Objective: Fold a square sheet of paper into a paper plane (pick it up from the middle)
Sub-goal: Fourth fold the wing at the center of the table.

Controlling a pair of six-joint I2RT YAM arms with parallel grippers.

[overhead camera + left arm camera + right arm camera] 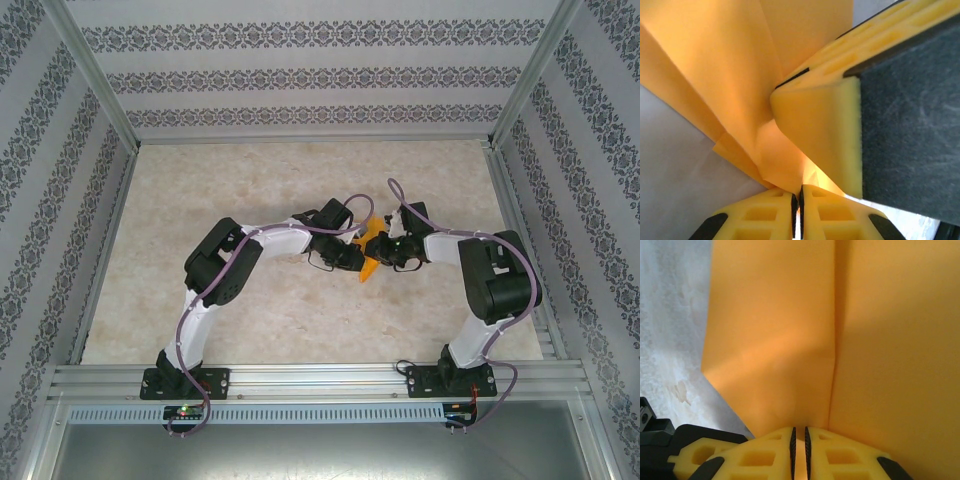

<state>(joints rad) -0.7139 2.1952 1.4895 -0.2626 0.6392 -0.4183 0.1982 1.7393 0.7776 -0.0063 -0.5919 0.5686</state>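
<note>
The orange paper (368, 266), folded along a centre crease, stands upright near the table's (250, 330) centre.

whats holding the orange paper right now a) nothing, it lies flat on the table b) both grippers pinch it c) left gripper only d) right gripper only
c: only the left gripper has fingers shut on the orange paper, which sits between the two grippers at mid-table.

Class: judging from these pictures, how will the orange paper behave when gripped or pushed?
Probably floppy: the orange paper curves between its folds. Likely very light, since the left gripper holds it by a fingertip pinch alone. The sharp creases may stiffen it slightly along their length.
</note>
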